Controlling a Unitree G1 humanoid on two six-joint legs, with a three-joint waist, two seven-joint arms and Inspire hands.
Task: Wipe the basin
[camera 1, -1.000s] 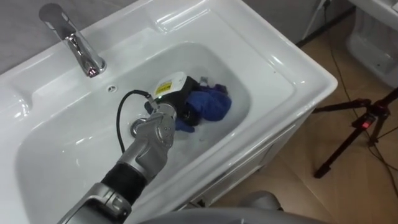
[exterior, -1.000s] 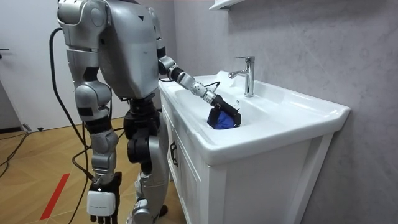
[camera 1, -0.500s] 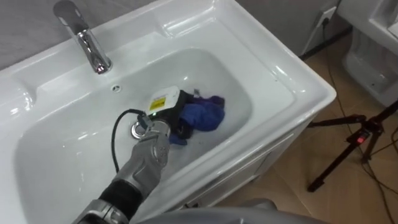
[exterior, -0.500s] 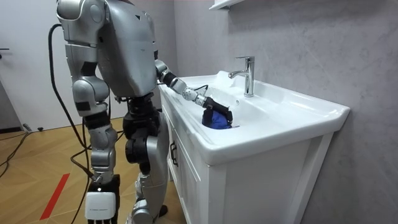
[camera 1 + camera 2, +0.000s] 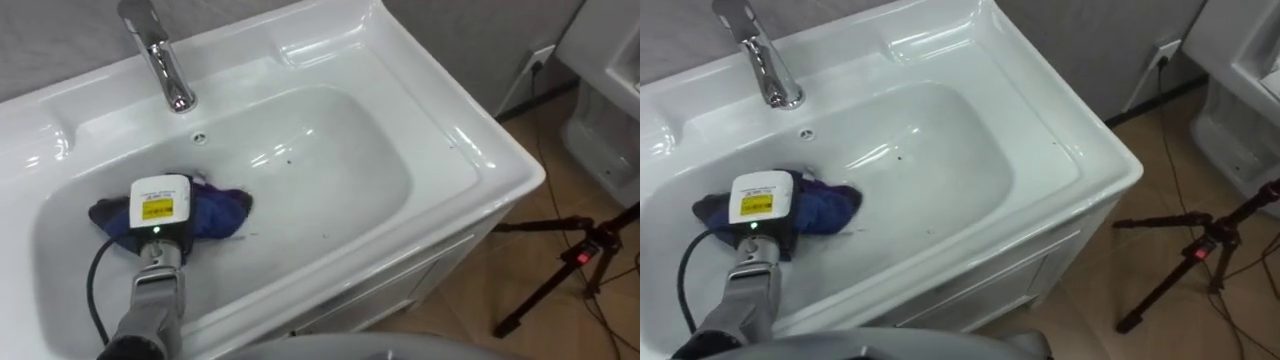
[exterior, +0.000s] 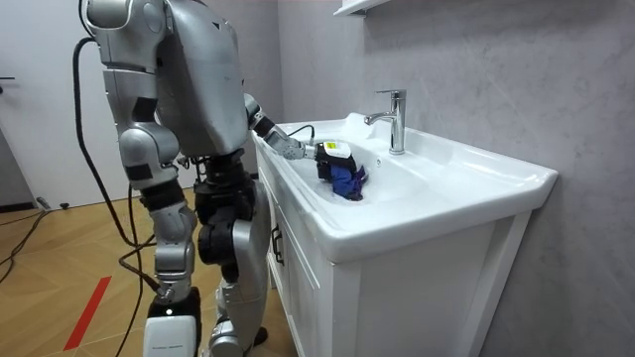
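Step in hand: mid-wipe, by my reading; the left hand (image 5: 156, 224) rests on the blue cloth (image 5: 218, 212) low in the basin (image 5: 470, 150), at the bowl's left end.
Left hand's hold: cannot tell. Its underside is buried in the cloth, so it may be clutching or pressing flat.
Right hand (image 6: 165, 325): hangs by the robot's side at the bottom of the room view; its state cannot be told.
Cloth's lie: bunched, its long axis running left to right, roughly along the front rim, with one lobe pointing right toward the bowl's middle.
Forearm: comes over the front rim and points toward the faucet (image 5: 160, 60).
Stance: upright, close against the cabinet (image 6: 298, 288).
Left to do: the bowl's middle and right side carry a few dark specks (image 5: 288, 156).
Next move: probably a sweep rightward with steady downward pressure, keeping the cloth under the palm.
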